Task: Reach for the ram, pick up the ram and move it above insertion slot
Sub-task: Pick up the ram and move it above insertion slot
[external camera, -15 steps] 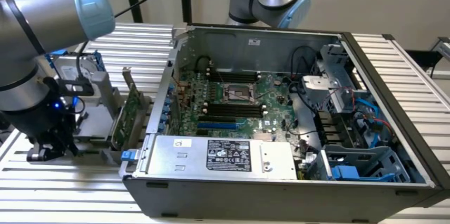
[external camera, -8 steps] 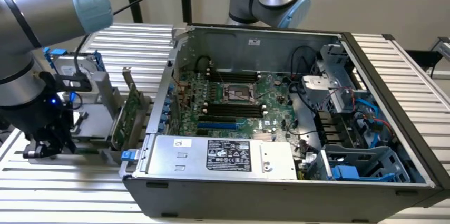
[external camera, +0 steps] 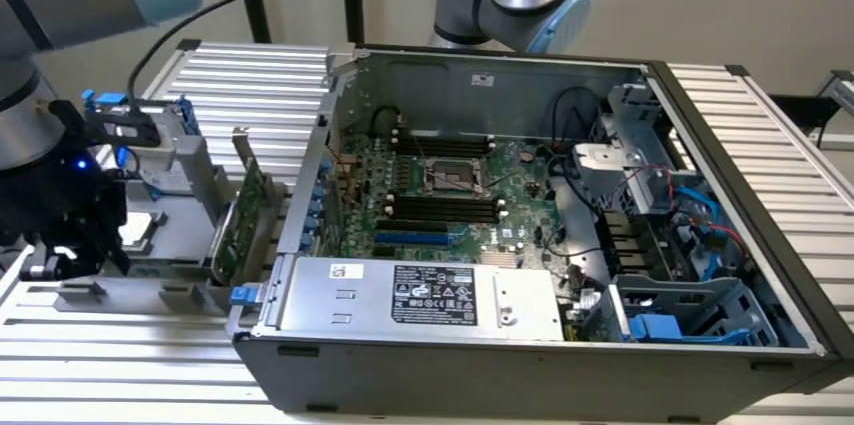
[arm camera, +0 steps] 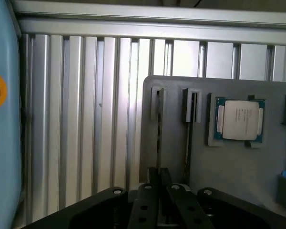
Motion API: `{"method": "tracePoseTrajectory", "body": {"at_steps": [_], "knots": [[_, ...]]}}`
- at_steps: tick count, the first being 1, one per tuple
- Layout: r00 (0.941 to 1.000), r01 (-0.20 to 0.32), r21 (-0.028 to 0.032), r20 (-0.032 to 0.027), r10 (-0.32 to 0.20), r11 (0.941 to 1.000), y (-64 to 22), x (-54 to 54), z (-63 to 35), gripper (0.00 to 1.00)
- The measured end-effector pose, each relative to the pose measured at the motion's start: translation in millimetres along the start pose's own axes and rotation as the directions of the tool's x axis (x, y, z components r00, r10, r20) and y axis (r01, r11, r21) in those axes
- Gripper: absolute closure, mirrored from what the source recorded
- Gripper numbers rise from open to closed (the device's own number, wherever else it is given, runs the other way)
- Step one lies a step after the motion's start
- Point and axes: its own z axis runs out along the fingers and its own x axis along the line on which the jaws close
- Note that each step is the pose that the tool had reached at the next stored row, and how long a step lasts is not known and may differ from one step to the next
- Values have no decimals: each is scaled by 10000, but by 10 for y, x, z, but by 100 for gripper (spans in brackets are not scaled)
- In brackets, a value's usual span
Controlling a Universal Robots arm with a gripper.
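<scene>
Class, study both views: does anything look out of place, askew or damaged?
Nothing stands out. The CPU sits square in its tray pocket, the card stands on edge beside the open case, and nothing is spilled.

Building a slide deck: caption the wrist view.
Gripper poised over the gray tray's narrow slots, with a CPU seated alongside.

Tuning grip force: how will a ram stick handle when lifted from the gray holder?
Likely stiff and light: the ram stick shows as a thin edge-on strip. Slotted in the holder, it could bind if pulled crooked.

Exterior view high, oblique; wrist view close above shared tray (arm camera: 229,167).
</scene>
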Motion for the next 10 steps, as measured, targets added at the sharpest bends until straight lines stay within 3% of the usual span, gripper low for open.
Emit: {"method": "tracePoseTrajectory", "body": {"at_steps": [6, 10], "knots": [[10000, 22, 0, 0, -22, 10000, -15, 1, -273, 86], [10000, 60, 2, 37, -60, 10000, -93, 3, -452, 86]]}}
